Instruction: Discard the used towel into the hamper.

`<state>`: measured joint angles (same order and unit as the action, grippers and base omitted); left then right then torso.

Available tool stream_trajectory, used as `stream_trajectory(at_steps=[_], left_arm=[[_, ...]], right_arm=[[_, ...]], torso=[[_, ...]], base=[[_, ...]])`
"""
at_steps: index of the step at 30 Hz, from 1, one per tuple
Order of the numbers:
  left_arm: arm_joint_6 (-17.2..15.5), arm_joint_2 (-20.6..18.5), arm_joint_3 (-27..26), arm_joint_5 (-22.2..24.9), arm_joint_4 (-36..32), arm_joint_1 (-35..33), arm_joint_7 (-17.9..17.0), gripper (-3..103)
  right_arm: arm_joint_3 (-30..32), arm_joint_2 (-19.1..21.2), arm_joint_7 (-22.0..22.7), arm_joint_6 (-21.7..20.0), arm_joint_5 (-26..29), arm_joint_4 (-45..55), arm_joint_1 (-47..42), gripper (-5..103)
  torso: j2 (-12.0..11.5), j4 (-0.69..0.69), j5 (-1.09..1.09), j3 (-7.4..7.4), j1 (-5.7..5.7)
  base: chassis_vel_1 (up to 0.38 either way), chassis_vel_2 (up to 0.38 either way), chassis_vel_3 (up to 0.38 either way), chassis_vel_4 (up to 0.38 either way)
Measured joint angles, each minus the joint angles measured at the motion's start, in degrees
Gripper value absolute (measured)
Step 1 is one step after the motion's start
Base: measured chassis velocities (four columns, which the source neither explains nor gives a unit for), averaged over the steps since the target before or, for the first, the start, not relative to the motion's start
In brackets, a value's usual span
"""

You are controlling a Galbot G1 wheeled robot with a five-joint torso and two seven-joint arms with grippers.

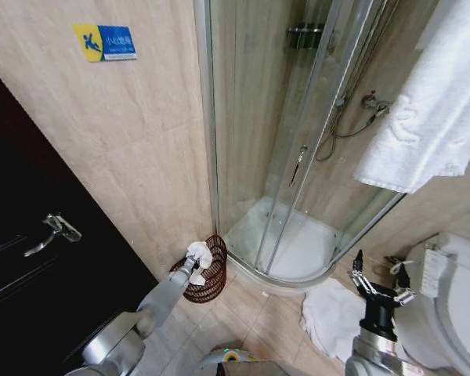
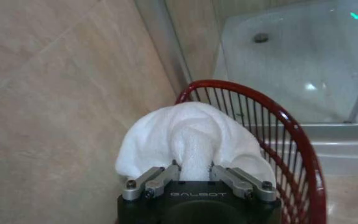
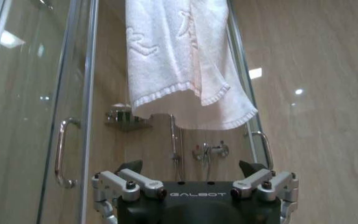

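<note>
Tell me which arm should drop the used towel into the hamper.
Left. The left claw is shut on the white towel and holds it right at the rim of the hamper. The right claw is open, near the toilet, away from the hamper.

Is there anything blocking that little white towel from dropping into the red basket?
Nothing visible blocks it. The left gripper holds the towel right at the hamper, at about rim height by the near side. The basket's open mouth looks clear. The right gripper waits open, far off by the toilet.
</note>
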<state>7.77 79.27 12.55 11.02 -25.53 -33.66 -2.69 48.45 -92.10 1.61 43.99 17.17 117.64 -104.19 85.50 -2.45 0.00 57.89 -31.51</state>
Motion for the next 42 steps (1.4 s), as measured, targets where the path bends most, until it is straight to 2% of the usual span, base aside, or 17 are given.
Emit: stream_trajectory(at_steps=[2,5,6,8,12,13,15,18,21,24,33,36,37,38,40,41,42], left_arm=[[0.03,0.3,0.03,0.11,-0.02,-0.06,-0.15,14],[0.64,1.55,-0.08,0.48,-0.02,-0.06,-0.89,30],[0.64,1.55,-0.08,0.48,-0.02,-0.06,-0.89,30],[1.13,1.7,-0.14,0.67,-0.32,-0.02,-1.27,41],[1.77,1.18,-0.39,0.85,-0.84,-0.26,-1.7,57],[1.77,1.18,-0.39,0.85,-0.84,-0.26,-1.7,57],[1.79,1.06,-1.07,0.6,-0.83,-0.69,-1.95,69],[1.82,0.94,-1.78,0.34,-0.88,-1.09,-2.01,74],[2.23,0.34,-2.13,0.24,-1.4,-1.56,-1.89,89],[2.74,-0.08,-2.46,0.21,-1.88,-1.9,-1.8,98],[6.42,-2.2,-4.01,0.09,-5.5,-4.67,-2.37,100],[7.87,-4.97,-4.75,6.12,-14.14,-8.2,-1.35,100],[7.4,-6.33,-5.06,8.79,-18.27,-9.99,-0.33,100],[7.4,-6.33,-5.06,8.79,-18.27,-9.99,-0.33,100],[5.81,-9.45,-6.35,13.37,-27.46,-14.11,1.23,100],[5.81,-9.45,-6.35,13.37,-27.46,-14.11,1.23,100],[5.15,-11.0,-7.15,15.03,-32.14,-16.21,1.99,100]], right_arm=[[-0.02,0.0,0.09,0.0,-0.18,-0.09,0.08,100],[-0.09,-0.02,0.15,-0.18,-0.38,-0.05,0.44,100],[-0.09,-0.02,0.15,-0.18,-0.38,-0.05,0.44,100],[-0.09,-0.03,0.17,-0.2,-0.34,-0.05,0.47,100],[-0.1,-0.04,0.29,-0.18,-0.06,-0.14,0.3,100],[-0.1,-0.04,0.29,-0.18,-0.06,-0.14,0.3,100],[-0.15,-0.04,0.29,-0.04,0.04,-0.3,0.17,100],[-0.18,-0.05,0.27,0.11,0.08,-0.43,0.12,100],[-0.23,-0.05,0.25,0.17,0.08,-0.44,0.09,100],[-0.27,-0.06,0.23,0.19,0.07,-0.38,0.06,100],[0.2,-0.06,0.77,0.15,0.09,0.1,-0.08,100],[0.5,-0.05,1.39,-0.7,0.07,0.59,-0.27,100],[0.55,-0.05,1.83,-1.32,-0.12,0.79,-0.25,100],[0.55,-0.05,1.83,-1.32,-0.12,0.79,-0.25,100],[0.55,-0.04,2.86,-2.7,-0.77,1.22,-0.18,100],[0.55,-0.04,2.86,-2.7,-0.77,1.22,-0.18,100],[0.47,-0.04,3.25,-3.47,-1.18,1.51,-0.09,100]], torso=[[0.0,0.0,0.01,0.0,0.0],[0.0,0.01,0.0,0.0,0.01],[0.0,0.01,0.0,0.0,0.01],[0.0,0.0,0.0,0.0,0.0],[0.0,0.01,0.01,0.0,0.0],[0.0,0.01,0.01,0.0,0.0],[0.0,0.0,0.0,0.0,0.0],[0.0,0.0,0.0,0.0,0.01],[0.0,0.0,0.0,0.0,0.0],[0.0,0.0,0.0,0.0,0.0],[0.0,-0.01,-0.01,0.0,0.0],[0.0,0.01,0.0,0.0,0.0],[0.0,0.01,-0.01,0.0,0.0],[0.0,0.01,-0.01,0.0,0.0],[-0.01,0.0,-0.01,0.0,0.0],[-0.01,0.0,-0.01,0.0,0.0],[-0.01,0.0,0.0,0.0,0.0]], base=[[0.0,0.0,0.0,0.0],[0.0,0.0,0.0,0.0],[0.0,0.0,0.0,0.0],[0.0,0.0,0.0,0.0],[0.0,0.0,0.0,0.0],[0.0,0.0,0.0,0.0],[0.0,0.0,0.0,0.0],[0.0,0.0,0.0,0.0],[0.0,0.0,0.0,0.0],[0.0,0.0,0.0,0.0],[0.0,0.0,0.0,0.0],[0.0,0.0,0.0,0.0],[0.0,0.0,0.0,0.0],[0.0,0.0,0.0,0.0],[0.0,0.0,0.0,0.0],[0.0,0.0,0.0,0.0],[0.0,0.0,0.0,0.0]])
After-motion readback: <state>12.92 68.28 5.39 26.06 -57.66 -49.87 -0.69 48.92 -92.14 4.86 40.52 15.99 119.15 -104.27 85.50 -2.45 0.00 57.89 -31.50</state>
